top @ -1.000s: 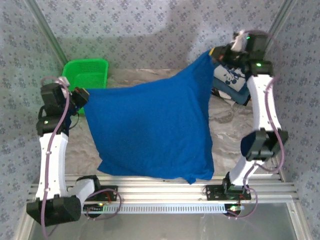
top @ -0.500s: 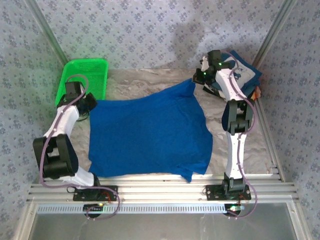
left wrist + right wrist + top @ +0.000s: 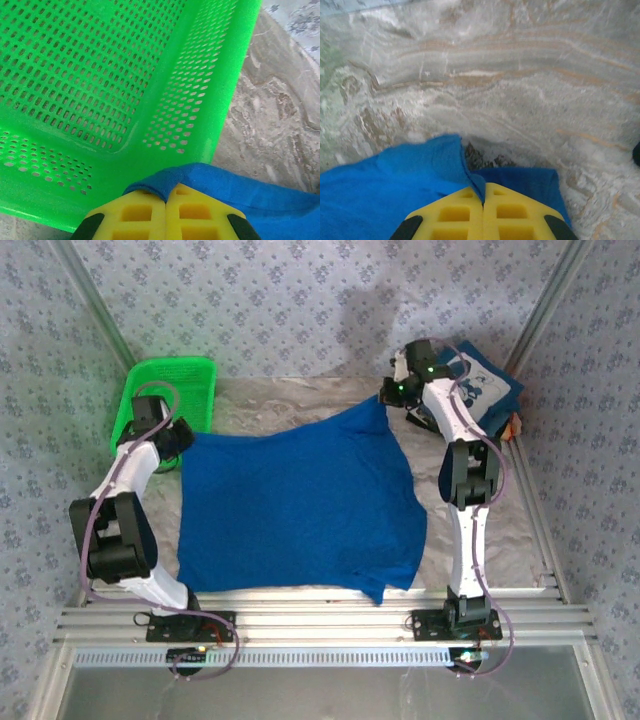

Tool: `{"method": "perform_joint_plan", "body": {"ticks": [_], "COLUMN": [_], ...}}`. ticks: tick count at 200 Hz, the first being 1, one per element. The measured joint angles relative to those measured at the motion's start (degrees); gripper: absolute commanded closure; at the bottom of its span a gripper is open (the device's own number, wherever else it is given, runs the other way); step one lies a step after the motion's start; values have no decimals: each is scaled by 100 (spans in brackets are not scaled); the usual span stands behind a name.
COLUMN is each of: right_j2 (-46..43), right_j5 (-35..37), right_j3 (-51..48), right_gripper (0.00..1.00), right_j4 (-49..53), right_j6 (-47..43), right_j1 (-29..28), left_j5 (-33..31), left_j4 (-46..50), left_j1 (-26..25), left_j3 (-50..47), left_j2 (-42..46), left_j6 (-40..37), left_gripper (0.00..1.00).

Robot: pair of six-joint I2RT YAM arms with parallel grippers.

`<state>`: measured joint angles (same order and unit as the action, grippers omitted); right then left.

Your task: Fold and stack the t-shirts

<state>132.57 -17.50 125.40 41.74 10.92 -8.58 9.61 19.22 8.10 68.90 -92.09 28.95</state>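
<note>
A royal-blue t-shirt (image 3: 295,505) is spread plain side up across the middle of the table, its far edge held up. My left gripper (image 3: 178,440) is shut on its far left corner, right beside the green basket; the yellow fingers (image 3: 145,212) pinch a fold of blue cloth (image 3: 165,182). At the far right corner my right gripper (image 3: 385,400) is also shut on the cloth, with blue fabric (image 3: 420,175) caught between its yellow fingers (image 3: 505,212) low over the marbled table. More t-shirts, a navy one with white print (image 3: 480,390) on top, sit stacked at the back right.
A green plastic mesh basket (image 3: 170,395) stands at the back left, its rim (image 3: 235,75) just ahead of my left fingers. Patterned walls close in the table on three sides. Bare marbled tabletop (image 3: 300,395) shows behind the shirt.
Both arms have lowered and stretched forward, bringing the near part of the hanging blue shirt down onto the table, its far corners still held up. Over the last half second the grippers moved only slightly.
</note>
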Motion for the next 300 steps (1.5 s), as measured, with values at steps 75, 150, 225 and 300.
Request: {"method": "perform_joint_plan", "body": {"ticks": [75, 150, 225, 300], "right_j2": [-2026, -3375, -4179, -4463], "right_j5": [232, 308, 317, 315], "right_j3": [-2430, -4450, -5674, -6406], "right_gripper": [100, 100, 100, 100], "right_j4": [-487, -728, -984, -1032], "right_j6": [-26, -2, 129, 170], "right_j1": [-245, -245, -236, -216], "left_j5": [170, 170, 236, 256], "left_j4": [-81, 68, 396, 1075], "left_j1": [184, 466, 616, 616], "left_j3": [-999, -1565, -1996, -2494], "left_j2": [1178, 1408, 1775, 1775], "left_j6": [216, 304, 514, 833], "left_gripper": [100, 100, 100, 100]}}
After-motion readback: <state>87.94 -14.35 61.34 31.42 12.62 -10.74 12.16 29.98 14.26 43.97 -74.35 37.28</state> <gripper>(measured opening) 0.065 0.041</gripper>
